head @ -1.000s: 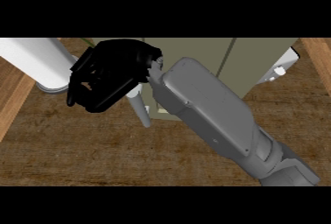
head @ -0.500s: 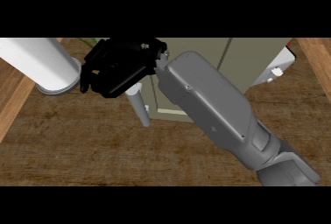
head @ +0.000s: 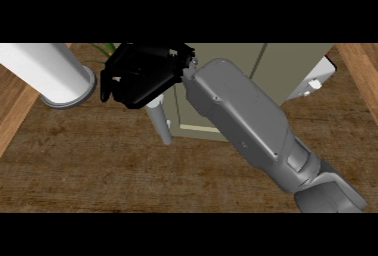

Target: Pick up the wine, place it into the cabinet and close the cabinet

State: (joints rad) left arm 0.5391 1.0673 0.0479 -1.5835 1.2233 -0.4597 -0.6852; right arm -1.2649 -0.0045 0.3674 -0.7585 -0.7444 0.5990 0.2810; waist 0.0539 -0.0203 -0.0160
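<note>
Closing the pale olive cabinet [head: 244, 75] at the wooden counter's [head: 111, 170] far edge: right hand [head: 144, 75], fingers curled, should sweep its grey door [head: 159, 125] flush; no wine bottle is visible.

We see a wooden counter top [head: 111, 175] spreading across the near side. At far left a white cylinder [head: 44, 70] stands on a grey round base [head: 70, 102]. Green leaves [head: 103, 48] peek out behind it.

hand [head: 144, 80] black | forearm [head: 247, 122] grey | cabinet [head: 284, 67] olive-grey | counter [head: 111, 175] brown wood-grain
</note>
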